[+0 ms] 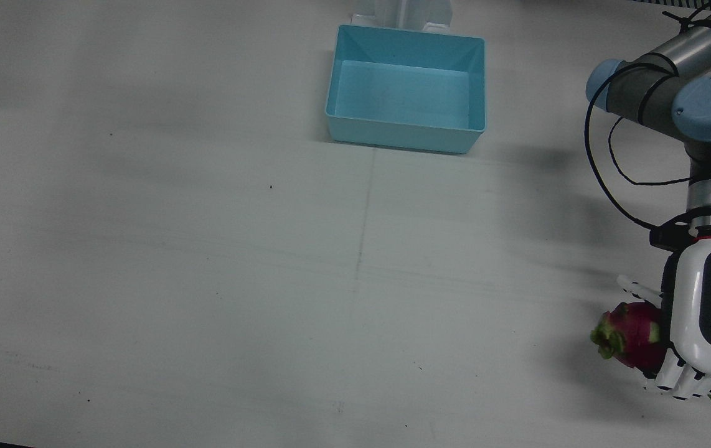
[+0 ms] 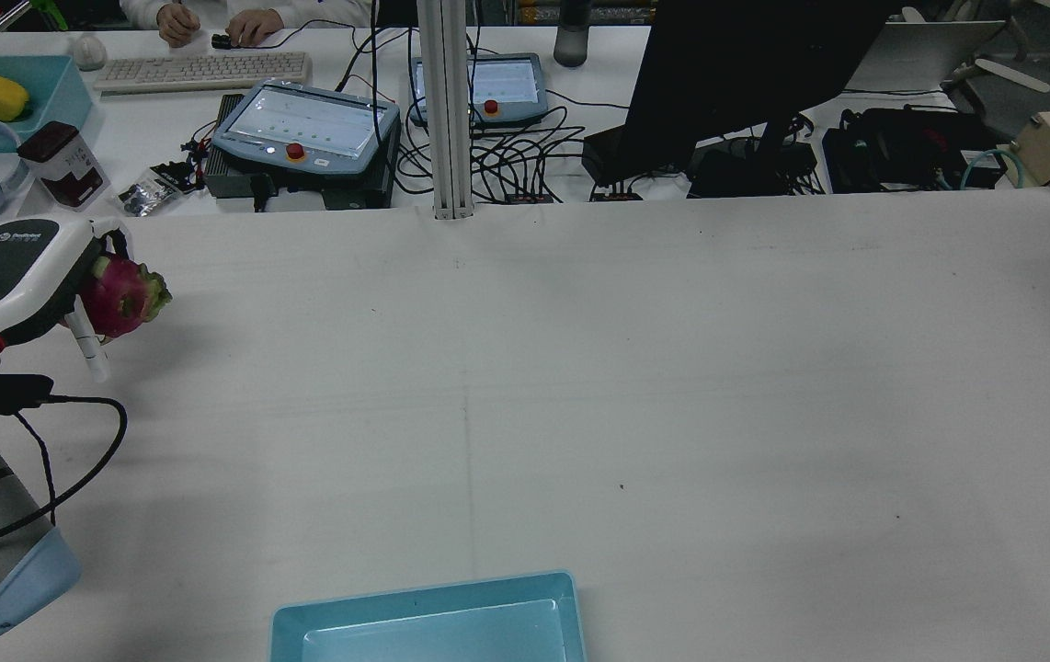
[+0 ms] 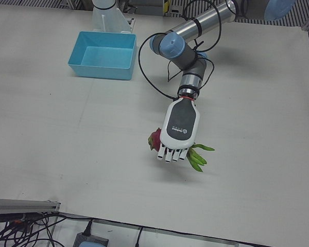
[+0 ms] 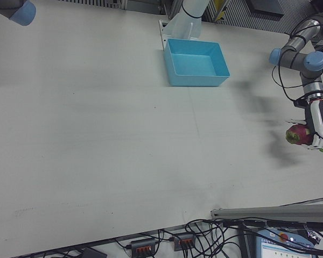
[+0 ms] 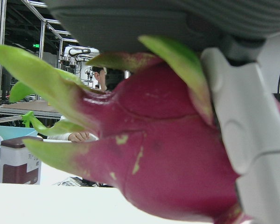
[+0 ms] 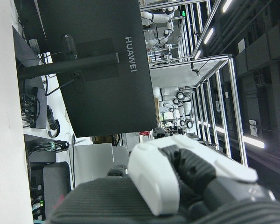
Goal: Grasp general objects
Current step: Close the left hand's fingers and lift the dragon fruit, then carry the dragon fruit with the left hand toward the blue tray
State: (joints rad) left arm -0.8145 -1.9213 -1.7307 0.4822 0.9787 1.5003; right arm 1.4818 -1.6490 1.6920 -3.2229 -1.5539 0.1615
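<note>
Fingers [image 3: 173,154] of my left hand [image 3: 178,129] wrap the dragon fruit [image 1: 632,335], palm over it, lifted clear at the table's [image 1: 206,280] far-left edge; blue bin [image 1: 406,87] waits well apart. Right hand [image 6: 177,182]: can't tell.

- Front view: we looked almost straight down on the table [image 1: 206,280], blue bin [image 1: 406,87] at the top edge.
- Rear view: high behind, facing the desks.
- Left-front and right-front views: oblique, farther back; both shared the bin.
- Left hand view: upright, extreme close-up.
- Right hand view: sideways, facing a monitor [image 6: 98,65].
</note>
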